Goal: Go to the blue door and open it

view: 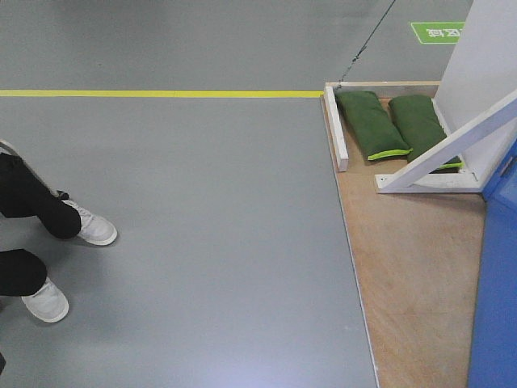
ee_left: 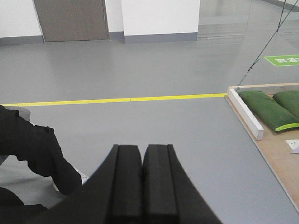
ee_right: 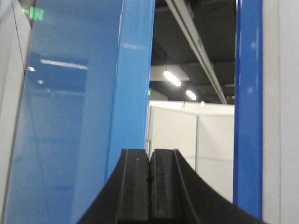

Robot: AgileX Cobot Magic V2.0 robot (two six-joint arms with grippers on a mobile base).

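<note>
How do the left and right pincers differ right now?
The left pincer looks out over grey floor toward a yellow line; the right pincer tilts up at the blue door. The left pincer has nothing close ahead; the right pincer sits close to the door's edge. Both are black, shut and hold nothing.

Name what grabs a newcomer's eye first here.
The glossy blue door fills the right wrist view, with a gap beside it showing lit ceiling beyond, above the shut right tool. In the front view, two green bags lie on the wooden platform at right; white sneakers stand at left.
</note>
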